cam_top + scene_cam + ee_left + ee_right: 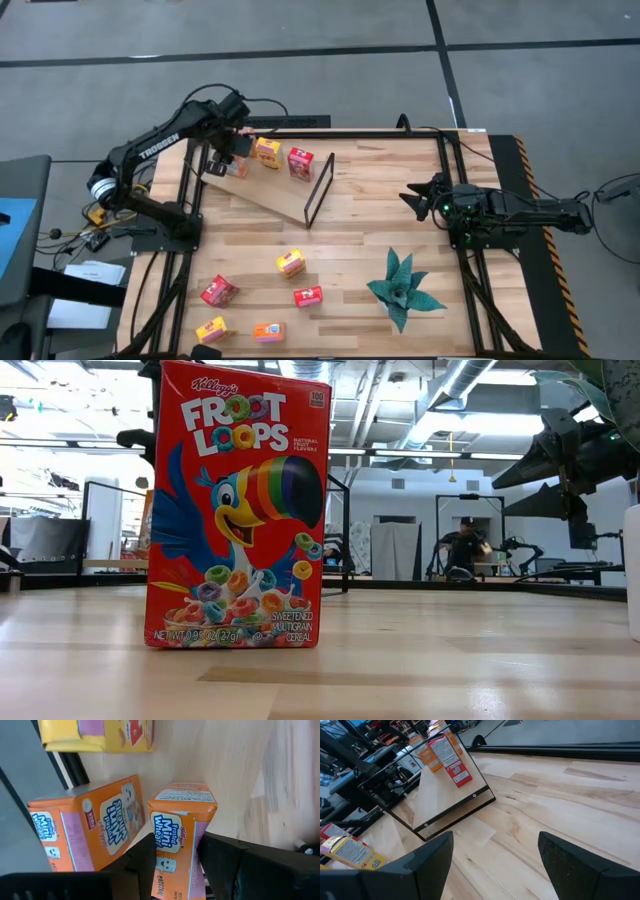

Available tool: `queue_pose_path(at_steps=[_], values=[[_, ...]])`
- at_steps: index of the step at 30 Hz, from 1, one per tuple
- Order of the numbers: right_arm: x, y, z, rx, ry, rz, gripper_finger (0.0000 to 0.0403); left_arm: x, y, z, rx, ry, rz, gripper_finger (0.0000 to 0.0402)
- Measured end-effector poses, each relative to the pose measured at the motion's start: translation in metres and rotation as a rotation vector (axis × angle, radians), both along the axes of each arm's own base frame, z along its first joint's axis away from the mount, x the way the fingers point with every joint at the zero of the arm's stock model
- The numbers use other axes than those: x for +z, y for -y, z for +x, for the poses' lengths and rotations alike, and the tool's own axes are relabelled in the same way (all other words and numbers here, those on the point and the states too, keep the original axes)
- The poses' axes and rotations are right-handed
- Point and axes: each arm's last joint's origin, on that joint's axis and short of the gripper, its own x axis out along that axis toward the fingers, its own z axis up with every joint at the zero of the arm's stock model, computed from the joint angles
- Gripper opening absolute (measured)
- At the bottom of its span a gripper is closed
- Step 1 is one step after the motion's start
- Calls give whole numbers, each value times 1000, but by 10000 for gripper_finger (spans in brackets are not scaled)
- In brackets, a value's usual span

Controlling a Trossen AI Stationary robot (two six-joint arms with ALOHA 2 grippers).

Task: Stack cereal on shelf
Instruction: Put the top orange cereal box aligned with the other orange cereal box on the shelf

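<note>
The shelf (262, 188) is a light-brown board lying slantwise at the table's far left, with a black frame (318, 190) at its right end. A yellow cereal box (268, 152), a red one (301, 163) and an orange one (85, 827) stand on it. My left gripper (230, 155) is over the board's left end, shut on a second orange Mini-Wheats box (182, 835). Several more boxes (291, 263) lie loose on the near left of the table. A red Froot Loops box (235, 510) stands close to the low camera. My right gripper (415, 197) is open and empty at the right. My left gripper pinches the orange Mini-Wheats box between its two fingers, one finger (142, 865) on the printed front and the other (225, 865) on the opposite side (198, 855). The box's free end (185, 795) sticks out past the fingertips. Whether it rests on the board I cannot tell.
A green toy plant (402, 288) lies on the near right of the table. Black rails (455, 200) run along the table's sides. Open tabletop lies between the shelf and my right gripper. A person (462, 550) is far off in the room behind.
</note>
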Motion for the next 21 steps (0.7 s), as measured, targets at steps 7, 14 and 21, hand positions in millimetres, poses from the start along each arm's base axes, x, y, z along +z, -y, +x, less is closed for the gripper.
queue_pose_path(at_steps=[7,14,21], values=[[0,1,0,-36,-1,-13,317,0,-2,-1,9,5,3,125],[0,1,-1,-38,-2,-14,317,2,-6,3,37,53,45,125],[0,1,-1,-38,-2,-15,317,3,-8,5,8,70,68,125]])
